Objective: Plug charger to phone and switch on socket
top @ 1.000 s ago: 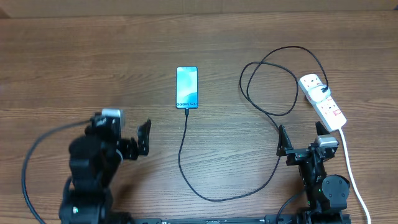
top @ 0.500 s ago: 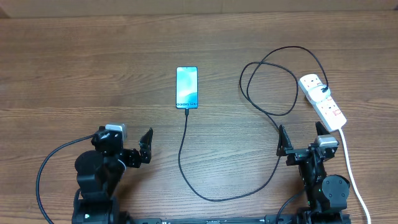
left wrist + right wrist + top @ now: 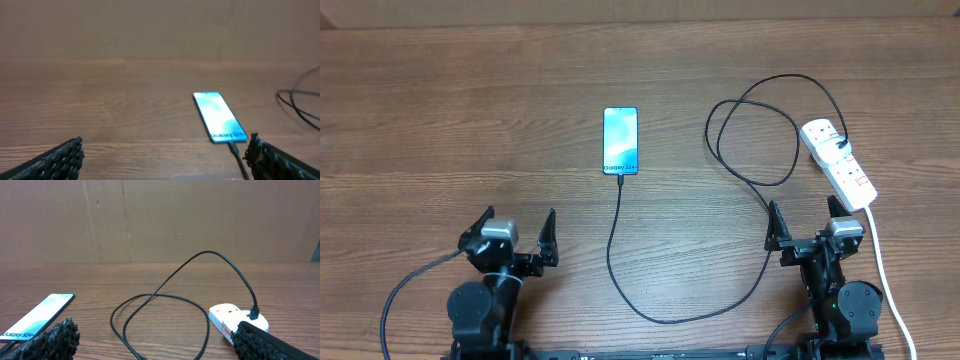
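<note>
At the counter's (image 3: 440, 120) far right, the power strip (image 3: 840, 163) lies lengthwise near-to-far, just beyond the right claw (image 3: 803, 215), the nearer one. It and the left claw (image 3: 515, 220) gape empty. The charger cable (image 3: 615, 240) meets the central Galaxy phone's (image 3: 621, 140) near edge.

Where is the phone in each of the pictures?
Overhead: the phone lies near the middle, a bit toward the top, screen lit.
Left wrist: the phone is right of the middle, in the lower half.
Right wrist: the phone is at the bottom left, its near end behind a claw finger.
Shared landmark: the black cable, leaving the phone's near end and looping beside it.
</note>
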`<state>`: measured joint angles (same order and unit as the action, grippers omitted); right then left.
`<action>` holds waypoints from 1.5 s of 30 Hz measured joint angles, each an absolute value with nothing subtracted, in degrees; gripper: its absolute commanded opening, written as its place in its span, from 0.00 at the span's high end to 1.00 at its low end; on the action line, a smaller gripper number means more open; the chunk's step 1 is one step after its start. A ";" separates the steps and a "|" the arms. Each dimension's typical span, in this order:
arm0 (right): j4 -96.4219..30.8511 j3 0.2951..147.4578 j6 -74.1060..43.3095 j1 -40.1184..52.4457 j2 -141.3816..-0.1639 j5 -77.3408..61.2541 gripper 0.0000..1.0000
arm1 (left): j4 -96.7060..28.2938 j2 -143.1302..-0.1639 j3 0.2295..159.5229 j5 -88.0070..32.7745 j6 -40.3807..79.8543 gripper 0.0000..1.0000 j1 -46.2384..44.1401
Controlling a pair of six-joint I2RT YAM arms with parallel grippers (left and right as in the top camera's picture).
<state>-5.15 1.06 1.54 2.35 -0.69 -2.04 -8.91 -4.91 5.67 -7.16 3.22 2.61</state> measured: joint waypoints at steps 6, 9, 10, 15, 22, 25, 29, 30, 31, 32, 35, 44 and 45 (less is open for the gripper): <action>-5.17 1.06 1.54 2.35 -0.69 -2.04 0.00 | -8.19 -0.95 3.40 -2.44 5.43 0.00 2.61; -5.15 1.06 1.54 2.35 -0.69 -2.02 0.00 | -7.70 -0.95 2.66 -0.78 5.85 0.01 2.61; -5.15 1.06 1.52 2.35 -0.69 -2.04 0.00 | -7.09 -0.95 2.31 -0.47 5.87 0.00 2.59; -5.15 1.06 1.52 2.35 -0.69 -2.04 0.00 | -4.91 -0.91 1.08 0.36 5.78 0.00 2.11; -5.15 1.06 1.54 2.35 -0.69 -2.04 0.00 | -4.69 -0.91 0.97 0.73 2.61 0.00 0.34; -5.17 1.06 1.52 2.35 -0.69 -2.04 0.00 | -4.69 -0.91 0.97 1.02 1.85 0.00 0.34; -5.15 1.06 1.54 2.35 -0.69 -2.04 0.00 | -4.69 -0.91 0.97 1.17 1.28 0.00 0.38; -5.17 1.06 1.54 2.35 -0.69 -2.04 0.00 | -4.69 -0.91 0.97 1.17 1.28 0.00 0.51; -5.17 1.06 1.52 2.35 -0.69 -2.02 0.00 | -4.69 -0.91 0.97 1.17 1.30 0.01 0.78; -5.15 1.06 1.54 2.35 -0.69 -2.04 0.00 | -4.69 -0.91 0.97 1.17 1.37 0.01 1.26; -5.15 1.06 1.52 2.35 -0.69 -2.04 0.00 | -4.69 -0.91 0.97 1.39 2.28 0.00 2.46; -5.15 1.06 1.52 2.35 -0.69 -2.04 0.00 | -4.69 -0.91 0.97 2.26 3.22 0.00 2.74; -5.17 1.06 1.52 2.35 -0.69 -2.04 0.00 | -4.69 -0.91 0.97 2.24 3.20 0.01 2.74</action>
